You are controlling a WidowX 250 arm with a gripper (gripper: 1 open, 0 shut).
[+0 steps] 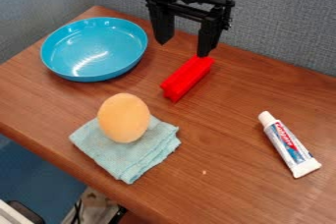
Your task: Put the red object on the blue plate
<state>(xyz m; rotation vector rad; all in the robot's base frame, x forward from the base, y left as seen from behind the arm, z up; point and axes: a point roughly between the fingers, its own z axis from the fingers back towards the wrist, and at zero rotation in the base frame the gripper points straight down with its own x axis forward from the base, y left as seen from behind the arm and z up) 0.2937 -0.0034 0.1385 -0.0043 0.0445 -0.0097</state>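
The red object [187, 78] is a small bright red block lying on the wooden table [237, 159], a little right of centre. The blue plate [94, 49], a glossy round dish, rests at the far left and holds nothing. My gripper [187, 33] hangs just behind and above the red block, its two black fingers [207, 35] spread wide apart and pointing down. The jaws are open, with nothing between them.
An orange egg-like ball [124, 117] sits on a folded light blue cloth [128, 145] near the front edge. A white toothpaste tube [288, 142] lies at the right. The table's front edge runs diagonally across the lower left.
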